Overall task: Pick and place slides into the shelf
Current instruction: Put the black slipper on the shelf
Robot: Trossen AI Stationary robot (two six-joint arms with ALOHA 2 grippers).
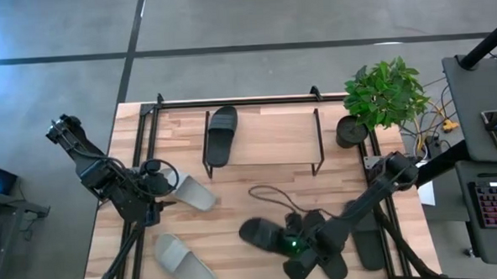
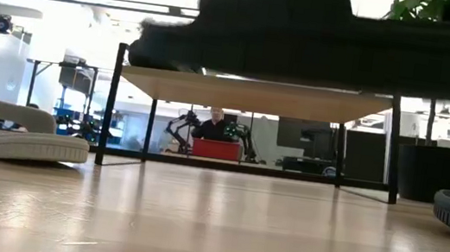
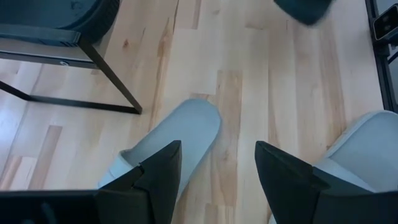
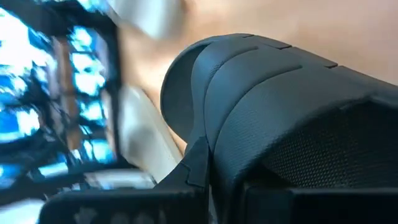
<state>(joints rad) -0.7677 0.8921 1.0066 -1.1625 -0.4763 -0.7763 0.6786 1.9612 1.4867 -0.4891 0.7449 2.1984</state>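
The shelf [image 1: 261,141] stands at the table's far middle with one dark slide [image 1: 221,134] on its top board. My right gripper [image 1: 297,248] is at the near right, shut on another dark slide [image 1: 263,234], which fills the right wrist view [image 4: 280,93]. Two more dark slides [image 1: 371,245] lie flat beside that arm. My left gripper [image 3: 217,155] is open and hovers over a light grey slide [image 3: 180,140] lying sole-down left of the shelf [image 1: 192,193]. A second light grey slide [image 1: 184,262] lies near the front edge. My right gripper holds the dark slide by its wide strap [image 4: 249,106], with one finger [image 4: 198,163] at the strap's edge. The gripper's own body hides where the other finger sits. In the low view the slide [image 2: 290,30] hangs lifted clear of the table, roughly level.
My right arm's black cable [image 1: 272,197] loops above the table in front of the shelf. A potted plant [image 1: 385,96] stands at the far right corner. The shelf's lower level [image 2: 247,159] is open beneath the top board. A person [image 2: 216,129] sits far behind the table.
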